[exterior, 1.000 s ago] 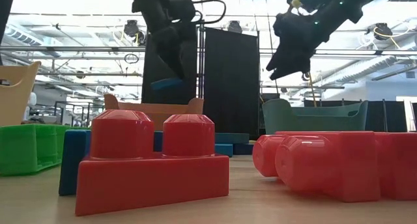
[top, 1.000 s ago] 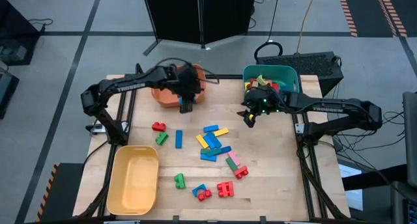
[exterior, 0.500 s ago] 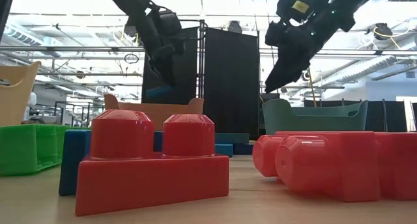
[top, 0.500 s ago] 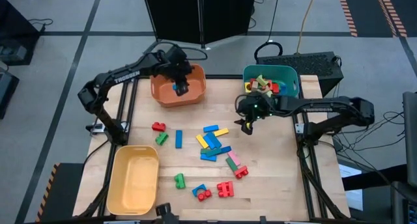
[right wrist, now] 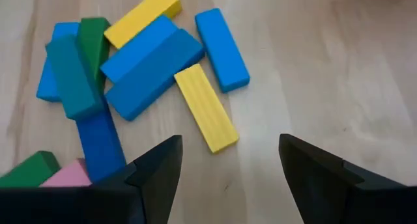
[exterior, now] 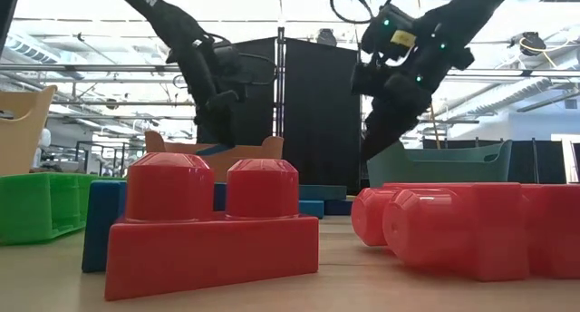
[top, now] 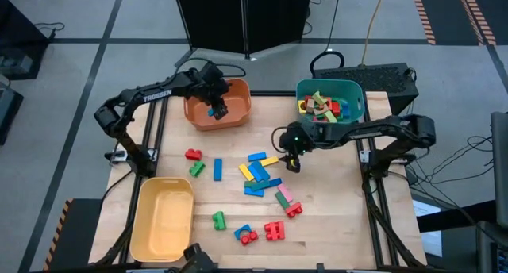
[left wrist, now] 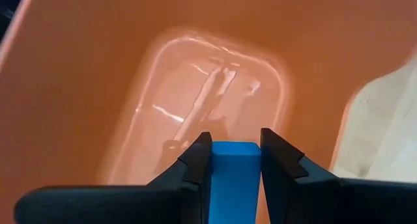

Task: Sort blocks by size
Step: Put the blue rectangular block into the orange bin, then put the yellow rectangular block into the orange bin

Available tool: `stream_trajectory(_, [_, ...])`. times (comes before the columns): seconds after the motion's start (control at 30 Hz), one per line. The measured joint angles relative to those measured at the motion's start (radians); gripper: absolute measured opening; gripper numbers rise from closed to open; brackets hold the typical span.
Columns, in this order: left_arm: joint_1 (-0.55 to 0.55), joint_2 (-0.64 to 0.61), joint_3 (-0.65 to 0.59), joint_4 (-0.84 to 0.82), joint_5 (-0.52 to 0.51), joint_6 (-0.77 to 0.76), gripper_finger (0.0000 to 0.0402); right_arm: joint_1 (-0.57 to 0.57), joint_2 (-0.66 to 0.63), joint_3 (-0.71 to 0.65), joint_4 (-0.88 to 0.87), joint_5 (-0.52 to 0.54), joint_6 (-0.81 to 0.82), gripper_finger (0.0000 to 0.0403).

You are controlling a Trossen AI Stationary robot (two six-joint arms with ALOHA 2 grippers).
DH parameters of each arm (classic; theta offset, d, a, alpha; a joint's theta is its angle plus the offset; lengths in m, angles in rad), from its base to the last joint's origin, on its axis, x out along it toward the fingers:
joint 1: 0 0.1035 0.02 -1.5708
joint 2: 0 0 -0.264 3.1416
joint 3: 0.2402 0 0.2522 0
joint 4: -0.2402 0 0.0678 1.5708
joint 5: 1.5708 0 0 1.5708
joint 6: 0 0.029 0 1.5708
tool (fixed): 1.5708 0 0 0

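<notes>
- Counting bins first, three stand on the bench: an orange bin (top: 217, 105) at the far edge left of centre; a teal bin (top: 354, 91) at the far right corner, already holding several blocks; a yellow bin (top: 163, 217) at the near left corner
- Loose blocks (top: 257, 174) lie scattered over the middle and near part of the bench, roughly eighteen by my count; a cluster of blue, yellow and green bars sits mid-bench, and two red studded bricks (top: 275, 230) sit near the near edge
- left gripper (left wrist: 230, 160) hangs inside the orange bin, its fingers pinched narrow on one small blue block (left wrist: 233, 178) held above the bin's floor
- right gripper (top: 290, 160) hovers over the bench just right of the mid-bench cluster, fingers spread wide and holding nothing; a yellow bar (right wrist: 204, 116) lies closest below it, with a blue bar (right wrist: 221, 49) just beyond
</notes>
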Motion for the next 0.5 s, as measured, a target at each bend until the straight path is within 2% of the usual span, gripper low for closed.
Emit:
stream_trajectory(0.17, [0.0, 0.0, -0.034, 0.049, -0.042, -0.034, 0.0082, -0.001, 0.091, 0.02, 0.025, 0.003, -0.062, 0.0242])
stream_trajectory(0.27, [0.0, 0.0, -0.04, 0.087, -0.057, -0.035, 0.0105, -0.001, 0.138, 0.057, 0.023, -0.001, -0.101, 0.0242])
stream_trajectory(0.5, [0.0, 0.0, -0.04, 0.101, -0.139, -0.16, 0.0159, 0.005, 0.256, 0.165, -0.005, -0.009, -0.201, 0.0242])
